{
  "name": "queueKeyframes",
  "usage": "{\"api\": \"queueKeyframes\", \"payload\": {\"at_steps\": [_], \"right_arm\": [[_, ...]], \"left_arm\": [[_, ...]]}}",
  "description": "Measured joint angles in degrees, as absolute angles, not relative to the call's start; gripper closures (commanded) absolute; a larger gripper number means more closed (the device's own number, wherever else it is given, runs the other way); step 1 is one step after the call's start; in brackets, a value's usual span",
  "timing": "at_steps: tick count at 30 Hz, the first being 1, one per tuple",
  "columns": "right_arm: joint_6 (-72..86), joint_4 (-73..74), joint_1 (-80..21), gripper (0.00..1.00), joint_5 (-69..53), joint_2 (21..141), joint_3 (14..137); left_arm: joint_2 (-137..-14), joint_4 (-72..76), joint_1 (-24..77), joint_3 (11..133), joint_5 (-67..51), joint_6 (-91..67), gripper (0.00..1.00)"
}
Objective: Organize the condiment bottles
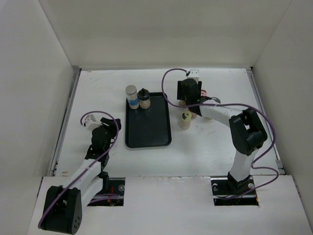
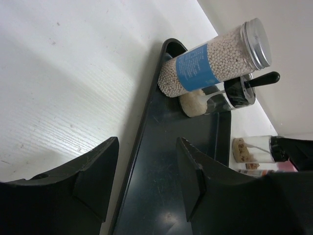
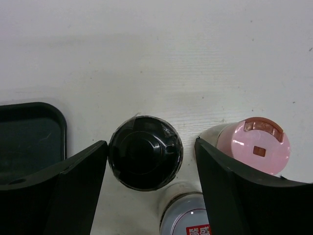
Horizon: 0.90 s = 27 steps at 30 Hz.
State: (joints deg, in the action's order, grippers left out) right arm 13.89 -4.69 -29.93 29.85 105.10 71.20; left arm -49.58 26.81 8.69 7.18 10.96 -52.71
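1. The right gripper point(image 3: 150, 147) points down at a slant with its jaws spread wide, one on each side of a black-capped jar point(image 3: 145, 152) at the centre of the right wrist view
2. The left-of-frame finger point(image 3: 73, 181) sits right against the cap's edge. Whether it touches I cannot tell. A clear gap shows between the cap and the other finger, so nothing is pinched
3. A pink-capped jar point(image 3: 254, 144) stands just beside the outer face of the right-of-frame finger, and a grey-capped jar point(image 3: 188, 215) with a red label shows at the bottom edge, near the black cap
4. All three stand on the white table point(image 3: 156, 49), right of the black tray point(image 3: 29, 132), whose rounded corner shows at mid-left
5. The left gripper point(image 2: 146, 161) is partly spread and holds nothing. It hangs over the table, left of the tray, touching neither tray nor jar
6. In the upper right of the left wrist view, a blue-labelled jar point(image 2: 215, 63) with a silver cap and a dark-lidded jar point(image 2: 220, 95) stand side by side in the tray's far corner
7. From the top camera, a cream-capped jar point(image 1: 185, 119) stands close beside another jar on the table, right of the tray and below the right gripper
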Motion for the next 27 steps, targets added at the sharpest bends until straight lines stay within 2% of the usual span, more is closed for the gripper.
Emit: {"api": "queueKeyframes", "payload": {"at_steps": [3,5,8,17,27], "right_arm": [[14.57,-4.14,-29.34,0.31,28.99,105.91,71.46],[14.85,-4.05,-29.02,0.4,28.53,106.37,71.83],[15.07,-3.75,-28.69,0.48,27.83,106.56,72.4],[13.89,-5.98,-29.65,0.5,27.62,104.12,71.44],[11.81,-9.37,-39.11,0.5,26.35,107.22,79.07]], "left_arm": [[-49.65,26.81,8.78,7.18,10.96,-52.71,0.52],[-49.71,26.79,8.8,7.18,10.92,-52.71,0.52],[-49.6,26.81,8.8,7.18,10.96,-52.71,0.52],[-49.6,26.81,8.88,7.18,11.11,-52.71,0.52],[-50.22,26.81,9.04,7.18,11.07,-52.69,0.52]]}}
